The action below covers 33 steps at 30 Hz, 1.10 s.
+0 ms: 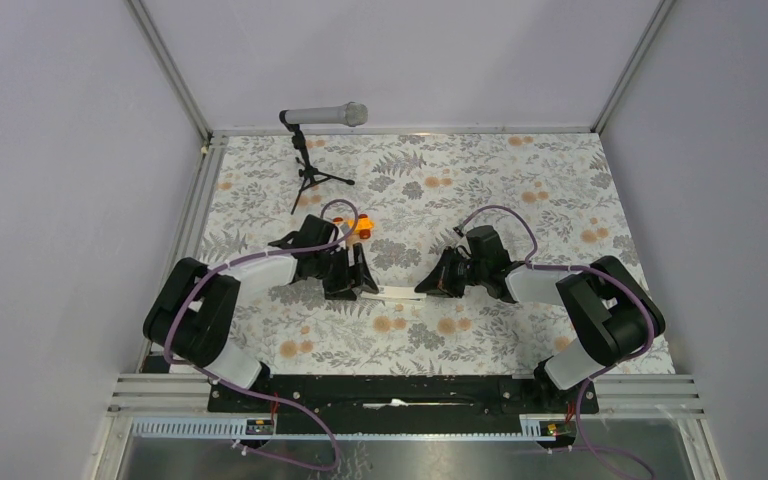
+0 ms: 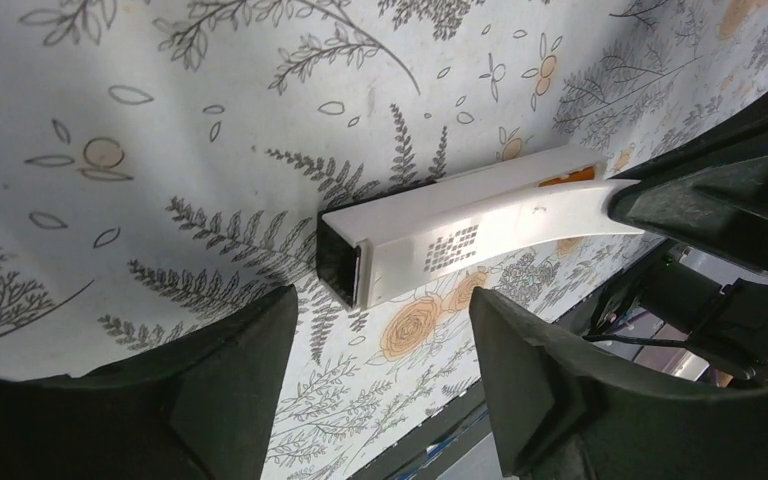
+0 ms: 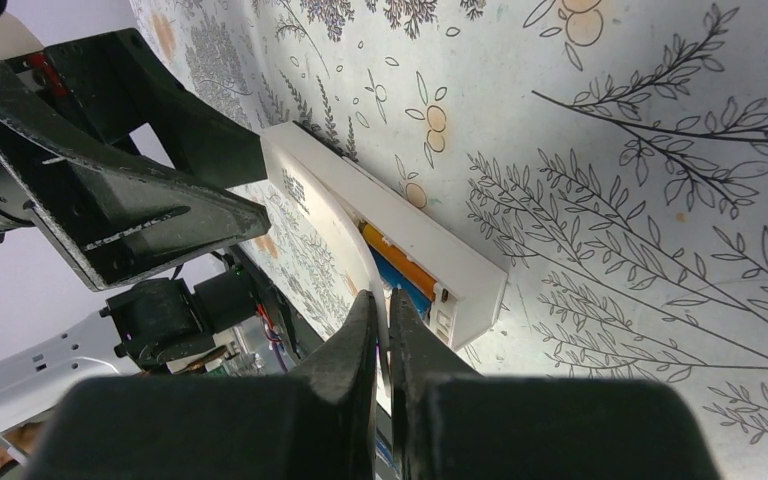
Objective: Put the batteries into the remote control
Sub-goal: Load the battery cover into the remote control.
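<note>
The white remote control [image 1: 397,292] lies on the floral table between both grippers. In the right wrist view its open back [image 3: 445,255] holds the orange battery [image 3: 392,252] and the blue battery [image 3: 403,281] side by side. My right gripper [image 3: 382,300] is shut on the near end of the thin white back cover [image 3: 332,232], which slants over the compartment. My left gripper [image 2: 380,365] is open, its fingers [image 2: 230,380] just short of the remote's other end [image 2: 430,235], not touching it. The orange battery [image 2: 567,180] shows as a sliver there.
An orange toy car [image 1: 361,225] sits just behind my left gripper [image 1: 358,283]. A grey microphone on a black tripod [image 1: 322,116] stands at the back left. The right gripper [image 1: 428,284] is at the remote's right end. Metal frame rails border the table.
</note>
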Each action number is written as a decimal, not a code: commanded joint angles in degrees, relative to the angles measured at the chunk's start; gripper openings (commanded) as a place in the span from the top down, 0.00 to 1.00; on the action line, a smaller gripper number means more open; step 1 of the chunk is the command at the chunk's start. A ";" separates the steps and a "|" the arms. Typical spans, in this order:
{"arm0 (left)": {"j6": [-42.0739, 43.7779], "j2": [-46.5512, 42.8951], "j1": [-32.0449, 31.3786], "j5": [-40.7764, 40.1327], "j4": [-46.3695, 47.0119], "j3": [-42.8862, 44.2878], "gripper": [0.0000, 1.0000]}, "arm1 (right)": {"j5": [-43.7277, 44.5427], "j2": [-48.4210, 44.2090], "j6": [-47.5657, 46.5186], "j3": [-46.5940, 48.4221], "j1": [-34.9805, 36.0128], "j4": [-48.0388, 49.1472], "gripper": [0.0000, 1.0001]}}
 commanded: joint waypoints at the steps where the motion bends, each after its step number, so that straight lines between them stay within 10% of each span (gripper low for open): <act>1: 0.58 -2.05 -0.06 -1.78 -0.75 -0.95 0.31 | 4.58 -0.06 -2.05 -0.88 -0.52 -4.32 1.00; 7: -1.11 0.23 -0.08 -2.56 1.41 -2.32 0.47 | 4.65 -0.37 -2.14 -1.57 -0.52 -4.32 1.00; 33: 1.65 1.45 -2.94 -10.04 -5.29 -1.12 0.53 | 3.98 -0.05 -2.16 -1.13 -0.61 -4.32 1.00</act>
